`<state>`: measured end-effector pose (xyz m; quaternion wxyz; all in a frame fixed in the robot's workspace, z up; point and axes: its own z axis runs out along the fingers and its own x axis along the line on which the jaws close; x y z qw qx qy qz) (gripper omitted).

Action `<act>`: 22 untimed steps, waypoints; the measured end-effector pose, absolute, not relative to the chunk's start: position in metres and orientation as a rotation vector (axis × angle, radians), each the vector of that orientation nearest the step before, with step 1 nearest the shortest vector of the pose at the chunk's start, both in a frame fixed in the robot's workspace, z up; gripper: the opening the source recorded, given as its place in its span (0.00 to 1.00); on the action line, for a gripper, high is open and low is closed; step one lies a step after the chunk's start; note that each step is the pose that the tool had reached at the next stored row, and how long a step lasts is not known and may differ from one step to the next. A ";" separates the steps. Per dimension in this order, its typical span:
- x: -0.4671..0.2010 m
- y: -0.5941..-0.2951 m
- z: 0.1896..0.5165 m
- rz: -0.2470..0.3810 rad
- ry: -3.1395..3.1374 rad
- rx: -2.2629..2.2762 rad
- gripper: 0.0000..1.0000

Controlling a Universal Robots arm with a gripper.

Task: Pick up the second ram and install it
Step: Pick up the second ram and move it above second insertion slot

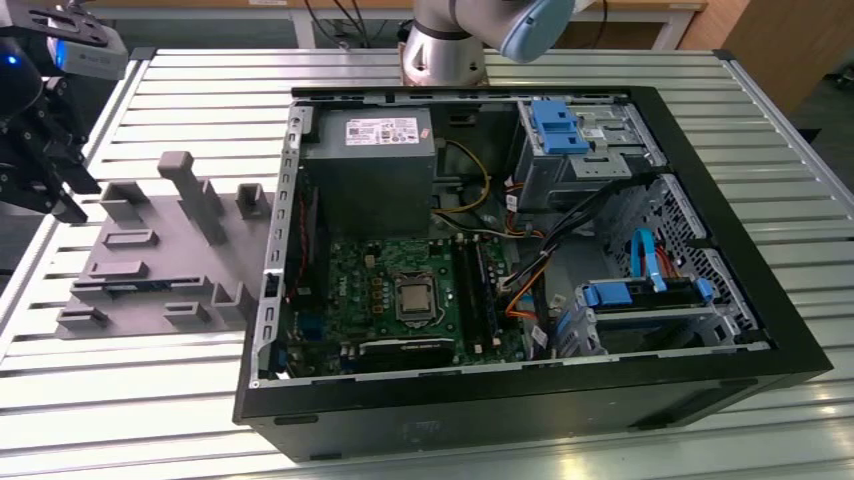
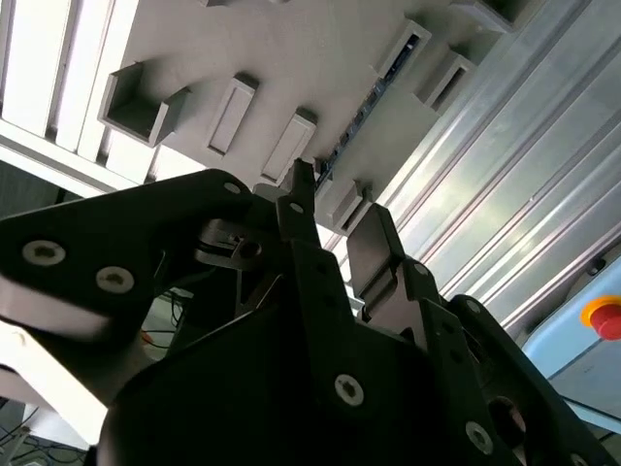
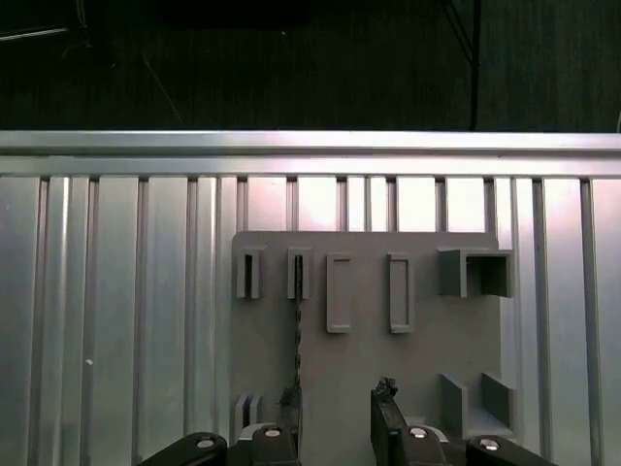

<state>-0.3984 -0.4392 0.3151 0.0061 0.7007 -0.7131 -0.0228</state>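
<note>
The second ram is a thin dark stick standing on edge in a slot of the grey holder block. In the second wrist view the ram runs along the block. In the exterior view the ram sits low in the block, at the view's left. My gripper hangs above the block, open, with nothing between its fingers. One finger is near the ram's end. The black gripper is off the block's far-left side in the exterior view. The gripper is open there too.
An open black computer case lies on the slatted metal table, to the exterior view's right of the block. Inside are the green motherboard, a grey power supply and blue drive brackets. A red button sits nearby.
</note>
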 end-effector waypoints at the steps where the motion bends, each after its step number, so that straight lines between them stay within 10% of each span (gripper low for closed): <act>1: -0.398 -0.439 0.315 -0.071 -2.232 2.193 0.42; 22: -0.398 -0.442 0.292 -0.071 -2.232 2.193 0.42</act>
